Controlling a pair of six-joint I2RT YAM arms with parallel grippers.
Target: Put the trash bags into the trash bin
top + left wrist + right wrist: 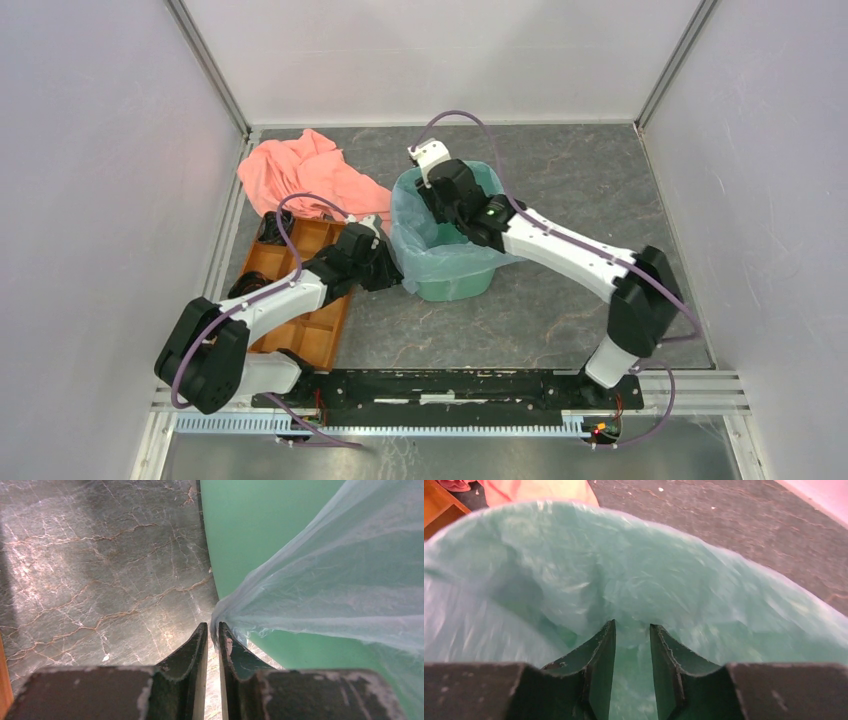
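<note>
Left wrist: trash bag [325, 580] corner between left claw [213, 630] tips

- Robot lab test cell: white panels [440, 55] in aluminium framing [206, 62] stand beyond the left gripper [213, 630] and right gripper [632, 630].
- Black mounting rail [450, 385] in front of them.

bin [455, 285] at centre of table [560, 320] | bag [428, 240] in bin, draped over its rim | tray [315, 335] left of bin | cloth [300, 170] behind tray, left-rear of bin
</note>
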